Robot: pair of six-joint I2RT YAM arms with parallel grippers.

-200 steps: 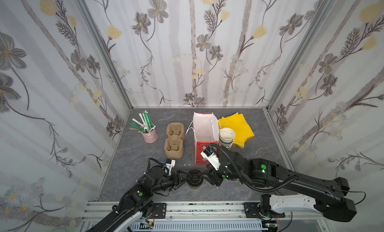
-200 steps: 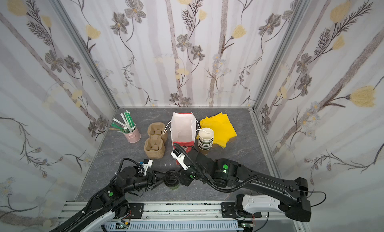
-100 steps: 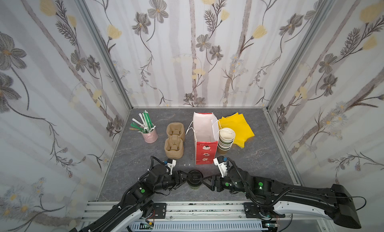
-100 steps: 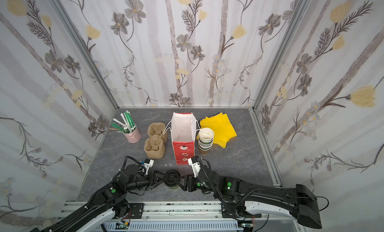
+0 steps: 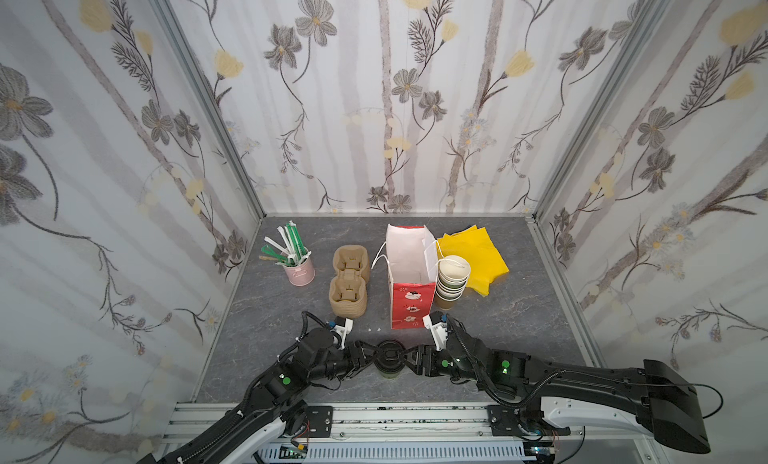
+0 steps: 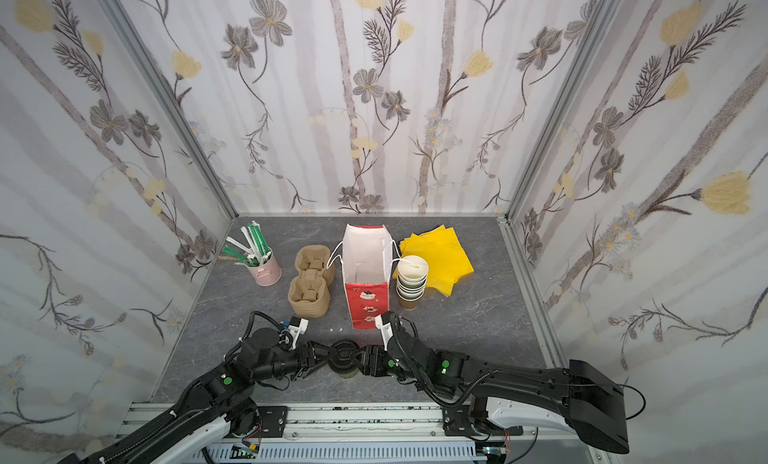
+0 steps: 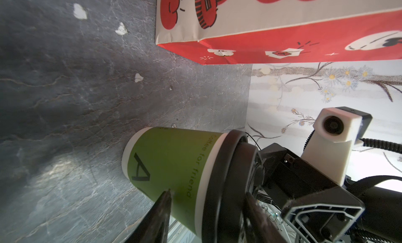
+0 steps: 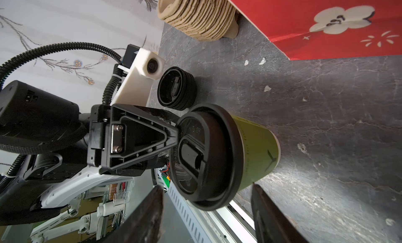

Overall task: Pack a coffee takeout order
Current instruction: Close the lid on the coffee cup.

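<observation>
Red paper bag (image 5: 411, 304) stands open at centre. Carrier stack (image 5: 348, 300) sits left of it, yellow napkins (image 5: 478, 254) behind on the right. Black-lidded green cup (image 5: 388, 358) stands upright near the front edge, between both arms. Right gripper (image 5: 409, 354) jaws apart, straddling the lid. Left gripper (image 5: 374, 353) fingertip meets the lid rim; gripping or not, cannot tell.

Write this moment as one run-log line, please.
cup: upright, lidded, in front of bag | left fingers: straddle lid | right fingers: straddle lid | carriers: stacked beside bag
</observation>
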